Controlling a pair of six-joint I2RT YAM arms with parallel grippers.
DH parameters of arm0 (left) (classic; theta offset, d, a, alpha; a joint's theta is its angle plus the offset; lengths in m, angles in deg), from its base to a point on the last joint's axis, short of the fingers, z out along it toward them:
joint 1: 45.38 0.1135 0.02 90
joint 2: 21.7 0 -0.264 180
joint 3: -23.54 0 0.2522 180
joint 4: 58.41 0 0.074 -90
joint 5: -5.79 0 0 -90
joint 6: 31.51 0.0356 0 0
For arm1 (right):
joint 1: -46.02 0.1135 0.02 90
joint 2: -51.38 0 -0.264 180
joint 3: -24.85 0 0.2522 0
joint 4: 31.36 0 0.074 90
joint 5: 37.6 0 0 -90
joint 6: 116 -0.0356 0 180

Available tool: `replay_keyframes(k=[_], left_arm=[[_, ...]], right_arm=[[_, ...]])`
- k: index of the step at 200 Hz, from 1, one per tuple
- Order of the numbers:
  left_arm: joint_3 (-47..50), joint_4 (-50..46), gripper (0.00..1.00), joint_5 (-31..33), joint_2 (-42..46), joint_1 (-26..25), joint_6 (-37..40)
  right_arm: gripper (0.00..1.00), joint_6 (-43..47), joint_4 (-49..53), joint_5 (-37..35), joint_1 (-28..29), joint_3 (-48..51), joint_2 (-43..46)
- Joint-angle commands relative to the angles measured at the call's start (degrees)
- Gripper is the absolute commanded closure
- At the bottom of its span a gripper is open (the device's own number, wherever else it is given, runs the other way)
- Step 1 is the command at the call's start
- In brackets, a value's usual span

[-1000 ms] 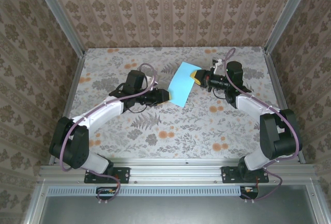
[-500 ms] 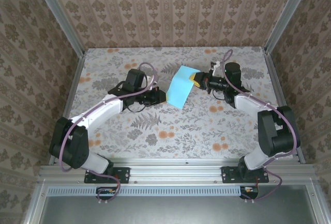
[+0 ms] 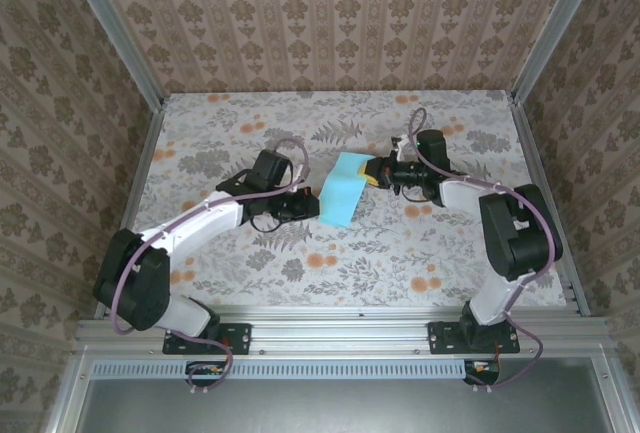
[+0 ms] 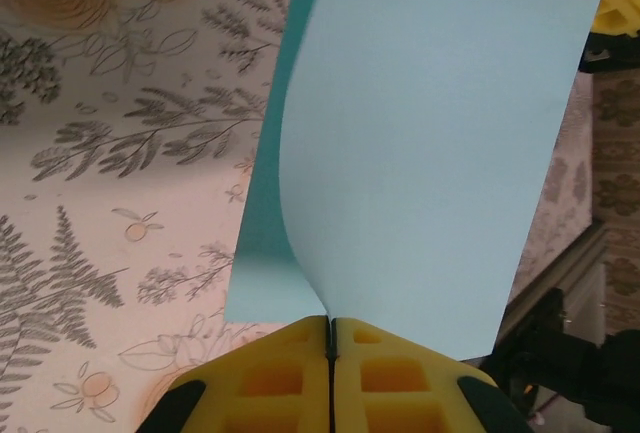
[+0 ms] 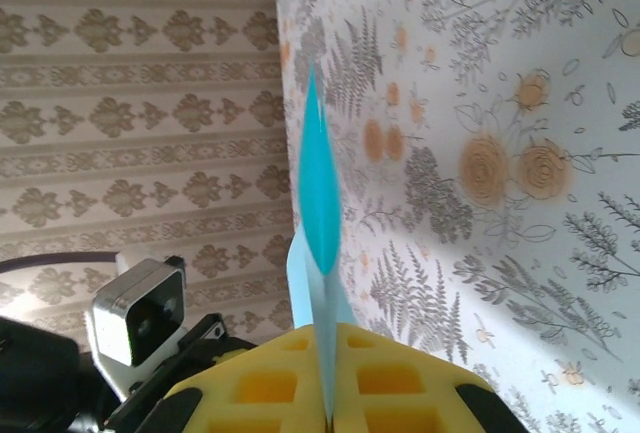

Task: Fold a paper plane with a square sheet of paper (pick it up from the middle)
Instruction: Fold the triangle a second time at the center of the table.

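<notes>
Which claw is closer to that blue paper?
Neither, it's a tie: both hold it. The left gripper pinches the left edge of the paper; the right gripper pinches its far right end.

A floral tabletop (image 3: 400, 253), printed with grey ferns and orange blossoms, lies at the centre of an enclosed booth seen from above. Brown damask wallpaper covers the back wall (image 3: 330, 23) at 12 o'clock, the left wall (image 3: 50, 133) at 9 o'clock and the right wall (image 3: 600, 123) at 3 o'clock. Aluminium posts (image 3: 110, 28) run up the corners at 11 and 1 o'clock. An aluminium rail (image 3: 340, 333) edges the table at 6 o'clock, a grey panel (image 3: 330, 408) just below it. The light is soft and even, the shadows faint.
</notes>
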Motion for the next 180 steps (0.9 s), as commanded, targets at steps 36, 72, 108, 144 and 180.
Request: replay_keyframes(k=[36,72,108,144,180], left_arm=[[1.3,2.1,0.93,5.8,-3.3,-2.8,-3.0],[0.4,4.7,0.93,6.8,-7.5,-5.9,-5.1],[0.5,7.5,0.93,7.6,-10.9,-8.2,-8.1],[-0.3,9.2,0.93,7.6,-13.3,-9.7,-10.3],[1.1,12.6,0.94,8.4,-15.3,-10.7,-13.7]], right_arm=[[0.88,9.1,5.2,1.6,1.4,-3.2,-6.4],[0.82,17.0,13.5,-0.6,1.4,-5.3,-9.5],[0.72,24.6,22.8,-4.0,1.1,-7.7,-10.2],[0.60,32.6,36.3,-10.4,0.4,-11.8,-8.9],[0.55,38.8,46.2,-16.0,-0.5,-15.5,-8.7]])
